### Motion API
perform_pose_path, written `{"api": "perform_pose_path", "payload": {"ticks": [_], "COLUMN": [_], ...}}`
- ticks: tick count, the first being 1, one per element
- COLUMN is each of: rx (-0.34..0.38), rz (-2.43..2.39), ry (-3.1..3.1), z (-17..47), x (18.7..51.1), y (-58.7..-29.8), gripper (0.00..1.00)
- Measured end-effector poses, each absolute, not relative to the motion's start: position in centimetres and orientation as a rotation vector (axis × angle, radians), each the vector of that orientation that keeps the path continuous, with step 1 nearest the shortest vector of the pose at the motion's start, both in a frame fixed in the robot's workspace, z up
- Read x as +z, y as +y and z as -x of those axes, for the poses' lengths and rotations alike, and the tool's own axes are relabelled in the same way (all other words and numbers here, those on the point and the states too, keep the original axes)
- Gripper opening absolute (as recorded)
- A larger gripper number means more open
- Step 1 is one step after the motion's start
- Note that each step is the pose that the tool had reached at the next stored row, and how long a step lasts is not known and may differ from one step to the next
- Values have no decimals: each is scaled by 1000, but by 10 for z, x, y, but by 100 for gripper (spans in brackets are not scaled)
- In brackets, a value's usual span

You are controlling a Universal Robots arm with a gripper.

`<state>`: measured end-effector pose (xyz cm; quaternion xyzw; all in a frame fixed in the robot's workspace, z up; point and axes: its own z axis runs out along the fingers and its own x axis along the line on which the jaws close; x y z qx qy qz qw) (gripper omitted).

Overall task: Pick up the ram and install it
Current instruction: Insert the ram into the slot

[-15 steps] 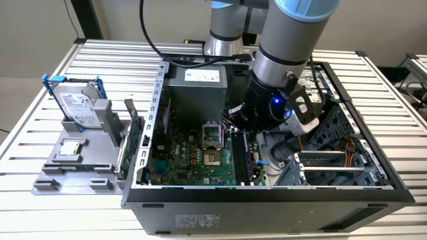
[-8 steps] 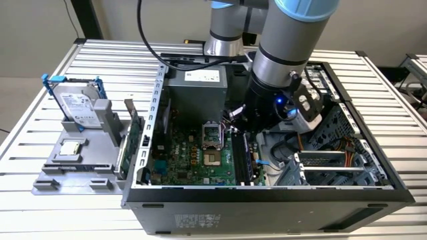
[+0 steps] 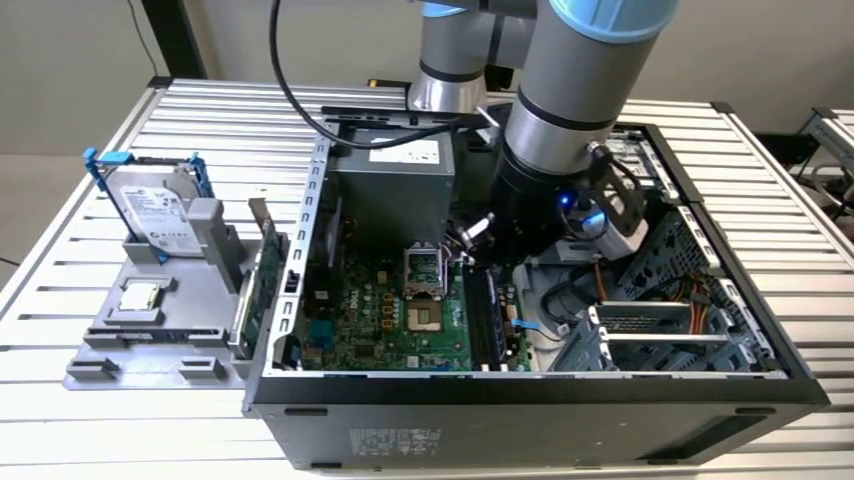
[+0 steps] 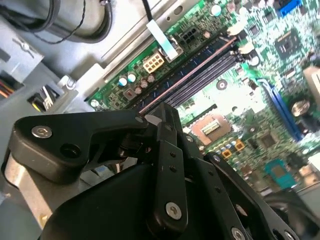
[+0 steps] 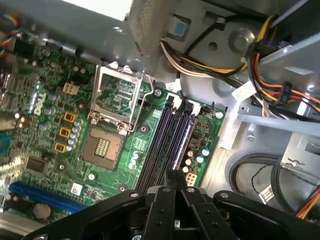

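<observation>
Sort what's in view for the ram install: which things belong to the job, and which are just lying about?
Belong to the job:
claw, low over the motherboard
black memory slots, just under the claw
open computer case

Lying about, on the grey tray beside the case:
hard drive
processor chip
green expansion card

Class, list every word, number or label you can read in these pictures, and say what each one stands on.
No text here can be quoted with certainty.
On the hard drive label: too small to read.
On the power supply label: too small to read.
On the case sticker: blurred.
On the motherboard print: blurred.
On the cable tag: blurred.
</observation>
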<state>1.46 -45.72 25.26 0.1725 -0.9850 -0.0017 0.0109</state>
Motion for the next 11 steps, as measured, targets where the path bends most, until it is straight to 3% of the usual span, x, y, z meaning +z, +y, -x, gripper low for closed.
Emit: {"api": "perform_pose_path", "payload": {"ticks": [11], "rx": [1], "rz": [-843], "ry": [-3003], "z": [-15], "x": [253], "y": [-457], "gripper": [0]}}
